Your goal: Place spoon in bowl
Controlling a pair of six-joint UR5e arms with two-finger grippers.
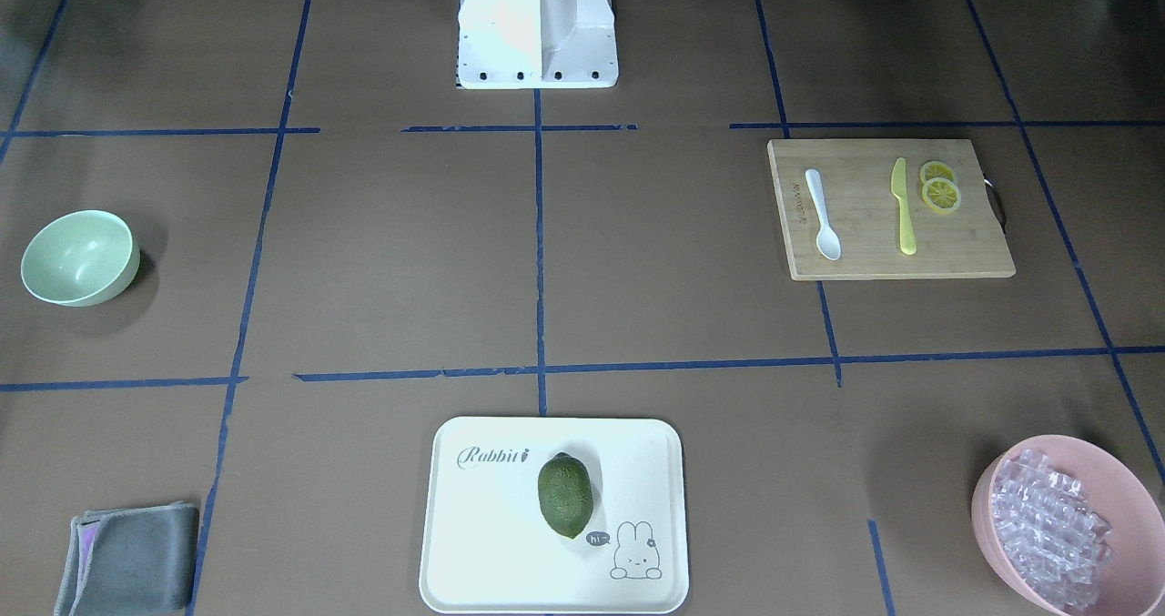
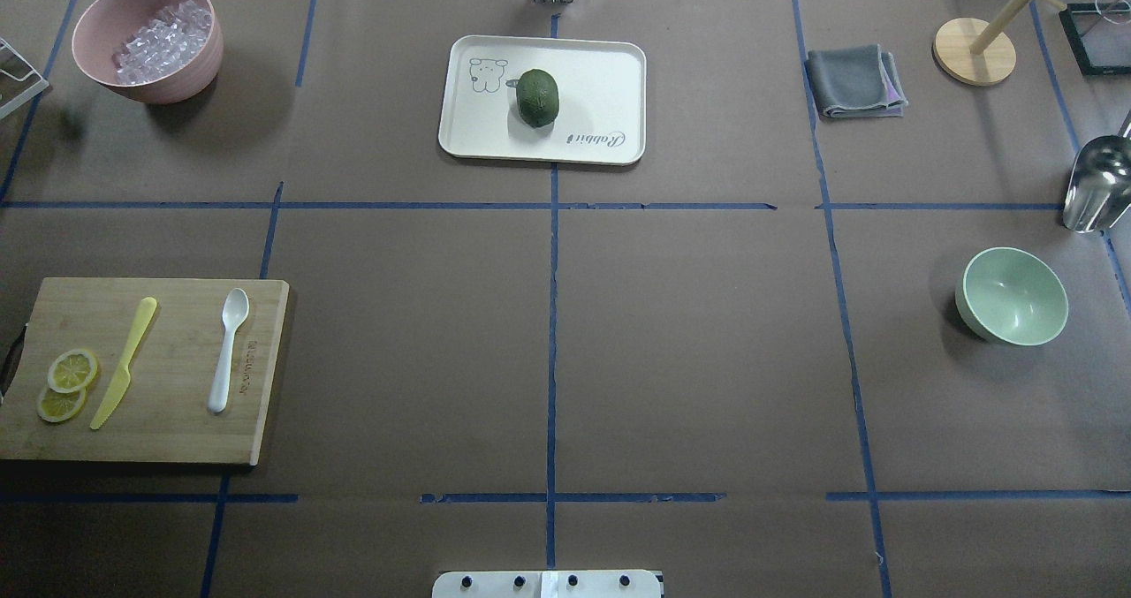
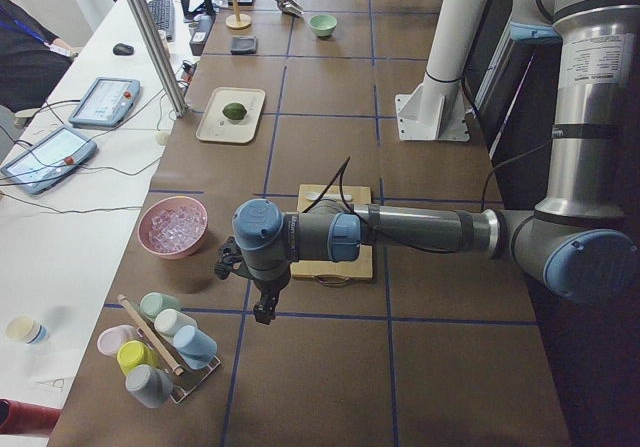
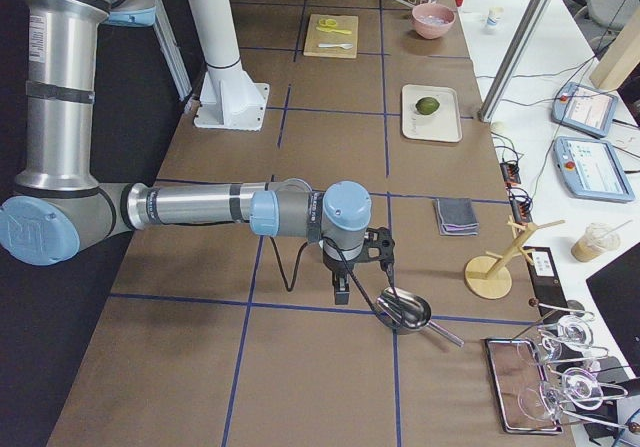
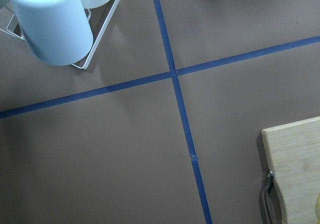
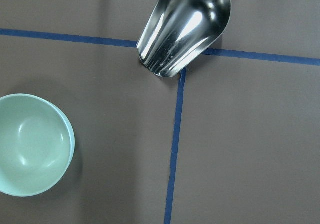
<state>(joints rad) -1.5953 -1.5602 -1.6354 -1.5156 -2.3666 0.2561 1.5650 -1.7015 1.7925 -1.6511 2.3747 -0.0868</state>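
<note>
The white spoon (image 1: 822, 214) lies on a bamboo cutting board (image 1: 965, 252), scoop toward the operators' side; it also shows in the overhead view (image 2: 227, 349). The mint-green bowl (image 2: 1013, 296) stands upright and empty at the other end of the table (image 1: 80, 258), and at the left edge of the right wrist view (image 6: 30, 144). My left gripper (image 3: 262, 312) hangs over the table's end beyond the board, and it is open. My right gripper (image 4: 341, 289) hangs near the bowl's end, and it is open too.
A yellow knife (image 2: 124, 361) and lemon slices (image 2: 66, 384) share the board. A pink bowl of clear cubes (image 2: 146, 41), a tray (image 2: 601, 68) with a green fruit, a grey cloth (image 2: 855, 81), a metal scoop (image 6: 185, 26) and a cup rack (image 5: 50, 23) stand around.
</note>
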